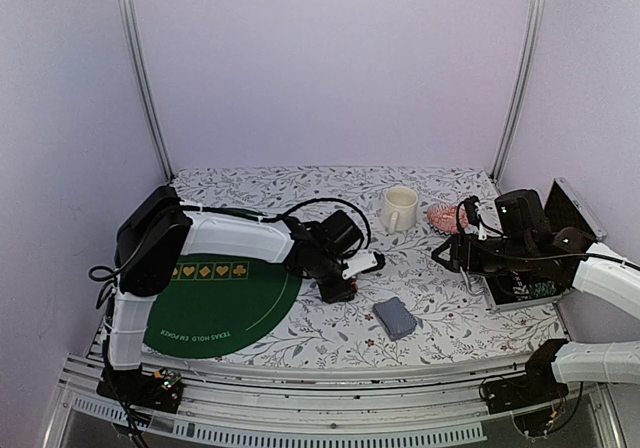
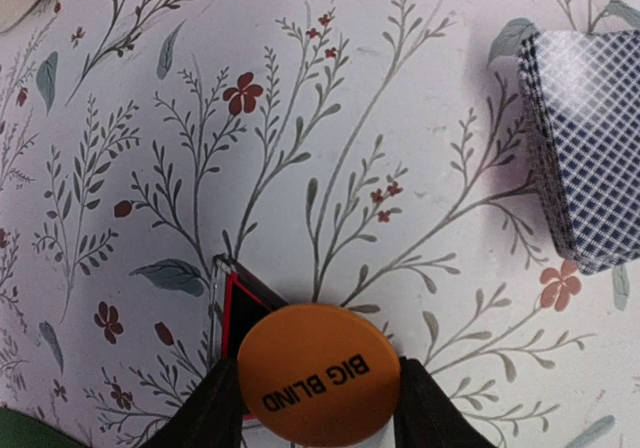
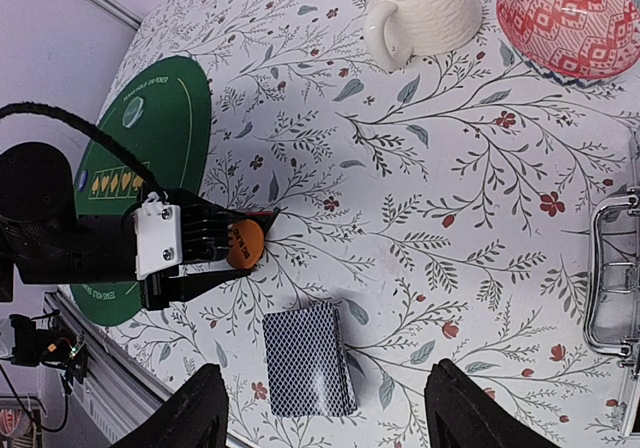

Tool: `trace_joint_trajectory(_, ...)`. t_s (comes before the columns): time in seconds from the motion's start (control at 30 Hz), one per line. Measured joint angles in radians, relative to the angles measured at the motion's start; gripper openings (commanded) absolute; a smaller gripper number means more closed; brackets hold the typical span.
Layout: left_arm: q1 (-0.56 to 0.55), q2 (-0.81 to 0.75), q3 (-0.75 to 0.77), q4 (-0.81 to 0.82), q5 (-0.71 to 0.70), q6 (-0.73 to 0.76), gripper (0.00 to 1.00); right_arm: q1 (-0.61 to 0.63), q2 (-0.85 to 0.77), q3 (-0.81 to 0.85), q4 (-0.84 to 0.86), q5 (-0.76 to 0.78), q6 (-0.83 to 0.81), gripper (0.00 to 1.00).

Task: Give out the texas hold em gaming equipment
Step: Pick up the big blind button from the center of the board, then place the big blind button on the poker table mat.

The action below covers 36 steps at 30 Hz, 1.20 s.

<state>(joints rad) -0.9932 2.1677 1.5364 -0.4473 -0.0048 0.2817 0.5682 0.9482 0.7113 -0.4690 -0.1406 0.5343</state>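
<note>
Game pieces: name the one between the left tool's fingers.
The orange BIG BLIND button; the card deck lies apart, the black-and-red marker peeks from behind.

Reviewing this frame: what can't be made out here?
- Left wrist: black-and-red marker mostly hidden under the orange button.
- Left wrist: card deck cut off by the right edge.
- Top view: open case contents too small.
</note>
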Motion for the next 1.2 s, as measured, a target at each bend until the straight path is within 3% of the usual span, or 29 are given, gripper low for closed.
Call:
trace_joint_trajectory(0.37, 0.009, -0.014, -0.005, -0.017, 0.053, -0.016, 0.22, 0.0, -0.008, -0.003, -0.002, 0.007, 0.0, 0.7)
trace_joint_trajectory(0.67, 0.016, -0.054, -0.034, -0.033, 0.091, -0.035, 0.18, 0.0, -0.017, -0.004, -0.002, 0.01, 0.0, 0.7)
trace_joint_trajectory(0.9, 0.04, -0.13, -0.102, -0.029, 0.107, -0.07, 0.19, 0.0, -0.024, -0.004, -0.002, 0.02, 0.0, 0.7)
trace_joint_trajectory(1.1, 0.079, -0.212, -0.167, -0.027, 0.126, -0.079, 0.29, 0.0, -0.024, -0.004, -0.003, 0.027, -0.003, 0.7)
trace_joint_trajectory(1.2, 0.096, -0.238, -0.196, -0.023, 0.132, -0.088, 0.41, 0.0, -0.024, -0.004, -0.003, 0.028, -0.006, 0.7)
